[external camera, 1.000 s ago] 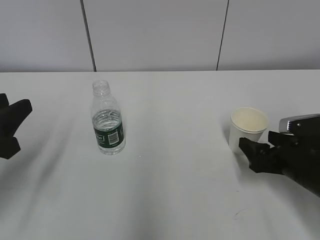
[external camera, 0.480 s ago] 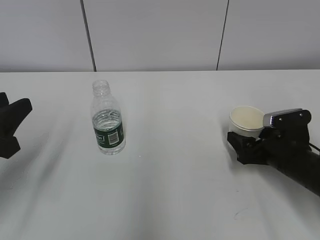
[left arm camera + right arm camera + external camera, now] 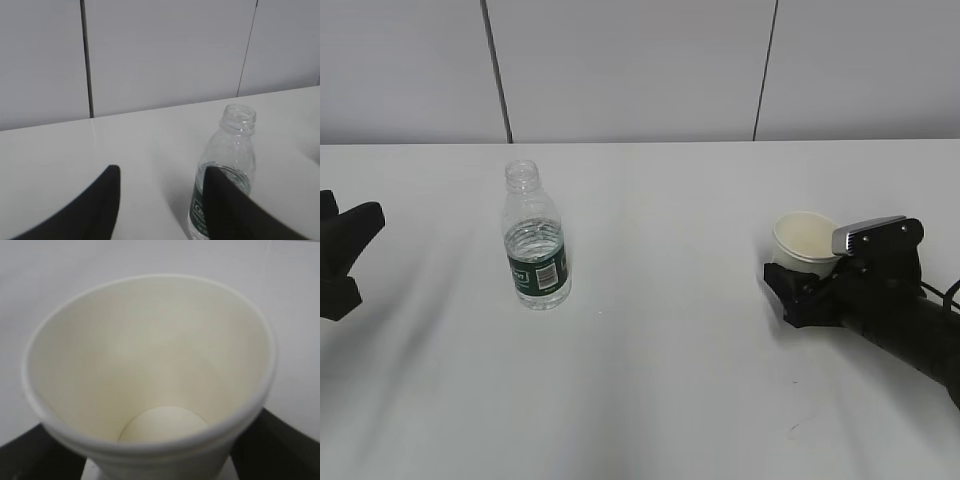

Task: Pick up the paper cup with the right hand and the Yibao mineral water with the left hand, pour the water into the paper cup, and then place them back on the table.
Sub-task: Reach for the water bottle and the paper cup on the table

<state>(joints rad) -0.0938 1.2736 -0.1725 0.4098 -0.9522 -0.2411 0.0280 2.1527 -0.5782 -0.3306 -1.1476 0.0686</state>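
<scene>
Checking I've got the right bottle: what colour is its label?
Dark green with a white barcode patch, on the bottle; clearest in the exterior view.

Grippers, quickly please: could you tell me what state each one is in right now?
Left gripper: open, empty, short of the Yibao mineral water.
Right gripper: fingers around the paper cup; whether clamped cannot be told.

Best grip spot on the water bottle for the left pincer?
Probably the labelled lower body of the Yibao mineral water, approached level from the left where the left pincer waits open. The bottle stands upright and capless; its neck is narrower and its shoulder ribbed.
</scene>
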